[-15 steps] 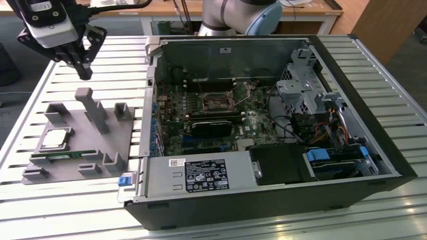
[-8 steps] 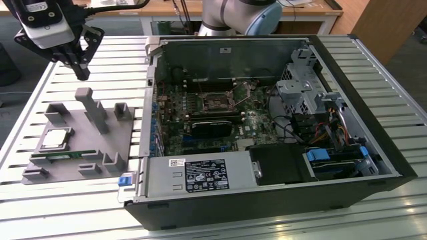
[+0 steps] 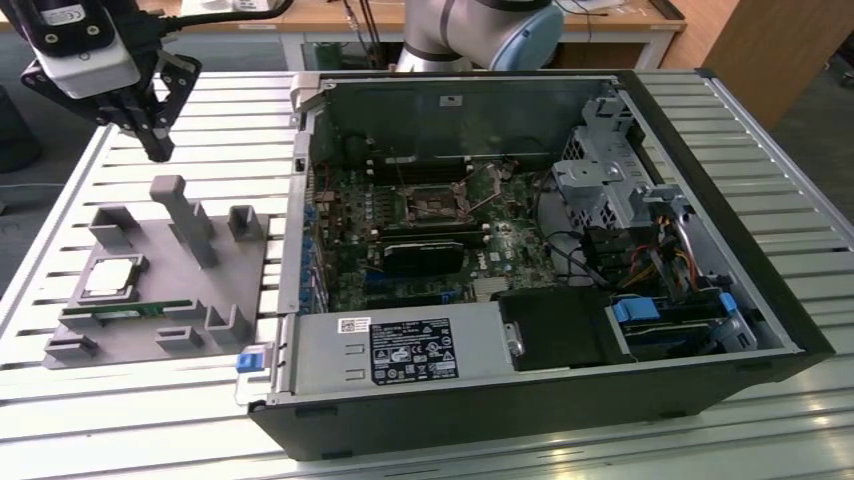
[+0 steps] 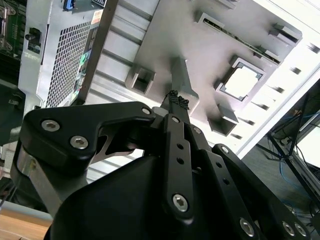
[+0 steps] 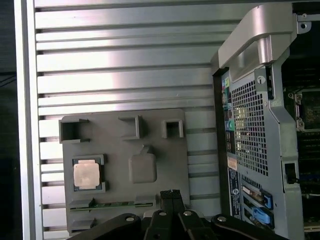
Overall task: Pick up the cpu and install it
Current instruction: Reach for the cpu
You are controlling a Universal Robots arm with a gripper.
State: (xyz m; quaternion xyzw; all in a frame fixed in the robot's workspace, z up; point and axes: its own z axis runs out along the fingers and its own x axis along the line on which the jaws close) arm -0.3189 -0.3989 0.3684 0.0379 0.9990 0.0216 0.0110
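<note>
Exterior view: the gripper (image 3: 156, 148) hangs at the exterior view's upper left, above the slatted table (image 3: 80, 180), with its fingers pressed together and nothing between them. Below it in the frame sits a grey tray (image 3: 230, 285), and the cpu (image 3: 110, 278) lies flat in a square recess near that tray's left edge, silver top up, well apart from the gripper. A green memory stick (image 3: 127, 311) lies in a slot just below the cpu in the frame, and a tall post (image 3: 187, 222) stands upright mid-tray. The open computer case (image 3: 534, 400) fills the centre and right of the frame (side panel off, motherboard exposed), with the socket (image 3: 434, 205) visible near the board's middle.

In the first wrist view the closed gripper (image 5: 171, 194) shows over the tray's (image 5: 115, 150) edge, close to the memory stick (image 5: 112, 204), with the cpu (image 5: 87, 174) in its recess off to one side. In the second wrist view the fingertips (image 4: 175, 100) meet in front of the tray (image 4: 200, 45), and the cpu (image 4: 241, 82) shines beyond them.
</note>
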